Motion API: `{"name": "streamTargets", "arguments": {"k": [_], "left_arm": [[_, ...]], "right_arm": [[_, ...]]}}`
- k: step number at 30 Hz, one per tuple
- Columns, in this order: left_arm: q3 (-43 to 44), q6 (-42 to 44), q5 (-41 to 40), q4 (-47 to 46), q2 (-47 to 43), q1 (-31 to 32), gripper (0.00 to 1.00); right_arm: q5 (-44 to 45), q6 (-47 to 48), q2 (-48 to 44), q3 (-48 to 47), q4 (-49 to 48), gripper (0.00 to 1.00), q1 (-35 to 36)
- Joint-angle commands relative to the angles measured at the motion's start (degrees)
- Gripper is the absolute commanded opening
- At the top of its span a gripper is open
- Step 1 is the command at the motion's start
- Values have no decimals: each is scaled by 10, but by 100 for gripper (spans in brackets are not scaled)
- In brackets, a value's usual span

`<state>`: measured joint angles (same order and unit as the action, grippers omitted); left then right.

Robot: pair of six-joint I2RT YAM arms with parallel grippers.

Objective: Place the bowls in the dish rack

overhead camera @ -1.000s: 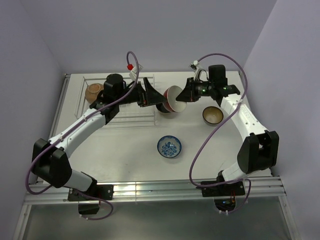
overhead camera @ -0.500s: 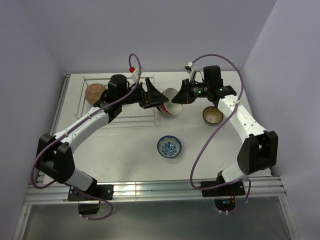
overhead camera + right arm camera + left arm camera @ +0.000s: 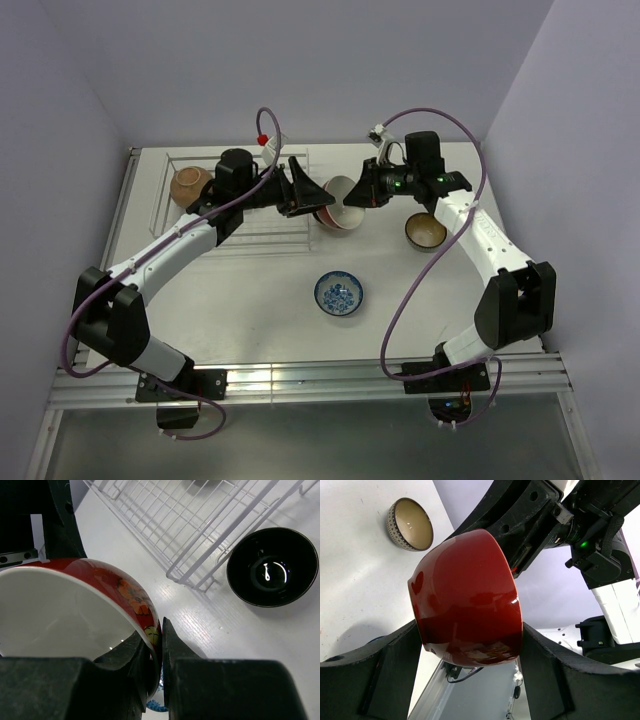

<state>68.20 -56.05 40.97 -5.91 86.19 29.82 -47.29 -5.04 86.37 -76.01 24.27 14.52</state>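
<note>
The red bowl, white inside, hangs tilted in the air between both grippers, just right of the dish rack. My right gripper pinches its rim between shut fingers. My left gripper straddles the bowl's red outside, and its fingers touch both sides. A tan-brown bowl lies in the rack's far left. The black bowl sits on the table by the rack's corner, mostly hidden under the red bowl in the top view.
A blue-and-white bowl sits on the table in front of the grippers. A tan bowl sits to the right under the right forearm, and also shows in the left wrist view. Walls close the table at the back and sides.
The left gripper closed and took the red bowl between its fingers. The right gripper shifted slightly left with the bowl. In the last half second almost nothing moved.
</note>
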Motion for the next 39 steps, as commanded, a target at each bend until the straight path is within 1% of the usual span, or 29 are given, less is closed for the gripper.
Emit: {"name": "streamTargets", "arguments": {"k": [1, 3, 4, 6, 7, 8, 12, 14, 18, 23, 27, 29, 31, 32, 35, 39], "left_arm": [[7, -6, 17, -40, -7, 5, 43], [5, -6, 15, -43, -6, 4, 33], [7, -6, 15, -43, -6, 4, 18], [9, -6, 12, -35, -2, -2, 2], [9, -6, 9, -33, -2, -6, 0], [8, -7, 10, -31, -2, -13, 0], [2, -17, 13, -32, -1, -36, 0], [-1, -20, 17, -34, -1, -47, 0], [-14, -28, 17, -46, -6, -59, 0], [-50, -55, 21, -67, -11, -91, 0], [-63, -63, 28, -74, -12, -107, 0], [-65, -63, 27, -76, -10, -115, 0], [-65, -60, 26, -74, -8, -127, 0], [-65, -57, 25, -70, -4, -132, 0], [-55, -37, 25, -51, 7, -156, 0], [-14, 19, 17, -17, 27, -187, 0]], "right_arm": [[-16, -5, -7, -24, -33, 0, 19], [-14, -5, 0, -27, -31, 0, 23], [-11, -5, 3, -30, -30, 0, 24], [-14, -3, 17, -43, -23, 0, 24], [-15, -3, 22, -48, -20, 0, 25], [-14, -3, 32, -57, -14, 0, 26], [-12, -12, 47, -64, -18, 10, 28], [-14, -16, 56, -67, -21, 13, 28], [-19, -24, 74, -84, -15, 35, 28], [-29, -40, 90, -87, -30, 37, 27], [-40, -55, 114, -107, -33, 44, 29], [-40, -58, 127, -121, -30, 50, 30], [-38, -61, 136, -127, -30, 54, 31], [-36, -64, 139, -130, -32, 60, 31], [-26, -74, 147, -134, -37, 64, 31], [-10, -92, 165, -145, -37, 66, 31]]}}
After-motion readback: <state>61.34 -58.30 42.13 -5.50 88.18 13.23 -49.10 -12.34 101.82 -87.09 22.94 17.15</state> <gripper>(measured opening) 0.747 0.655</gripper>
